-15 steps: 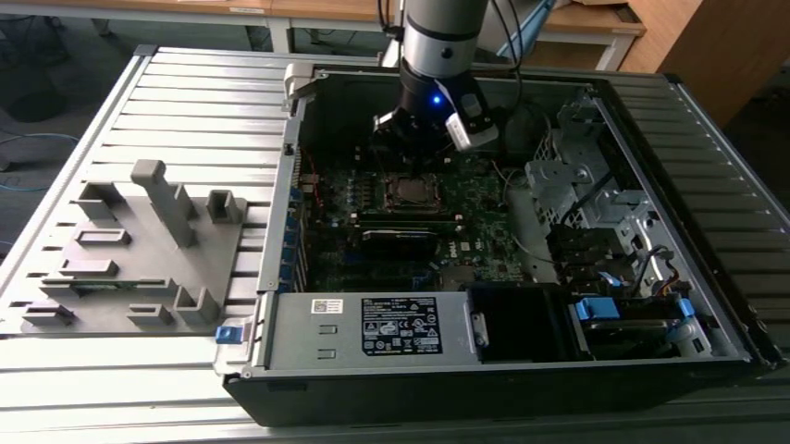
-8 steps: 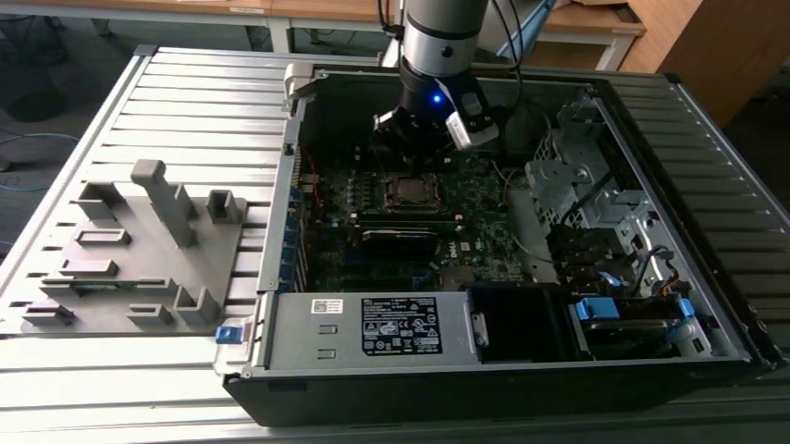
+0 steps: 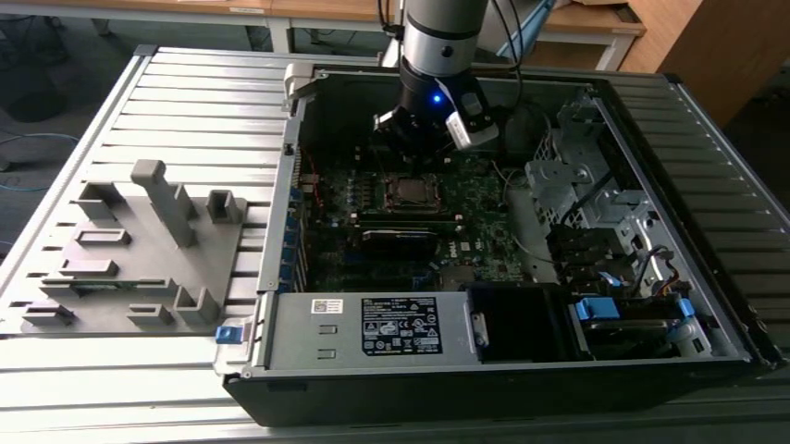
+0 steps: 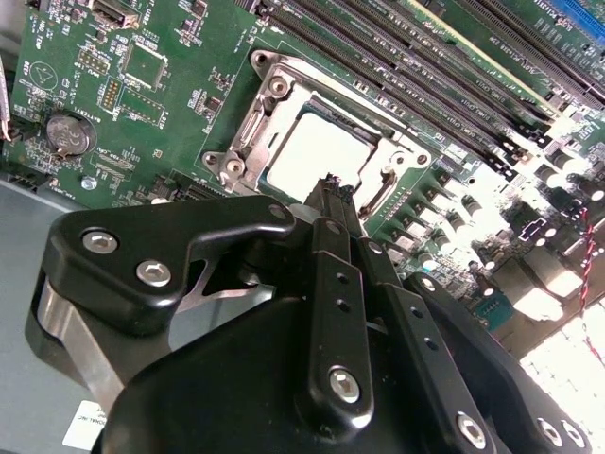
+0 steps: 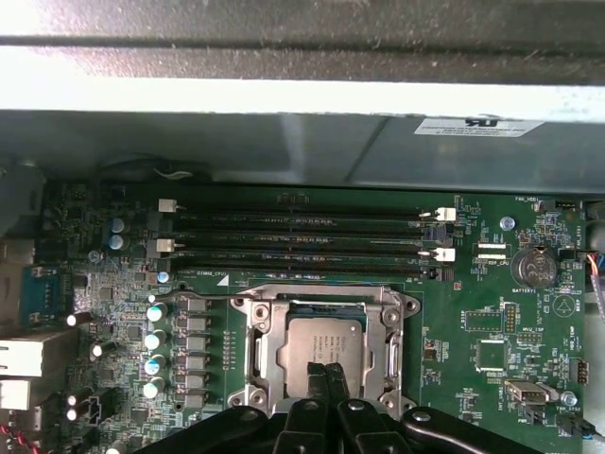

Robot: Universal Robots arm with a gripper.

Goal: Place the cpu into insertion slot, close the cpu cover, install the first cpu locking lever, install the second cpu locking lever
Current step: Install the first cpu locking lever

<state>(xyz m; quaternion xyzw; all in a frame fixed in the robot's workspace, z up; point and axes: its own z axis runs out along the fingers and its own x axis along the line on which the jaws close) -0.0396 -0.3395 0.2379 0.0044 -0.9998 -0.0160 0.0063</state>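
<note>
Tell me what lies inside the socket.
The cpu lies in the socket, its grey face showing through the cover. The pincer hides one edge; anything beneath the cpu is covered.

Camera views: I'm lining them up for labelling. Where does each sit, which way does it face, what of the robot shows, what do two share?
Exterior view: off the arm, raised, looking down into the open computer case; the arm and hand show.
First wrist view: at the wrist, facing the motherboard past the fingertips, cpu just beyond.
Second wrist view: at the wrist, looking along the hand's dark body at the cpu.
Shared: both wrist views show cpu, cpu cover and memory slots.
</note>
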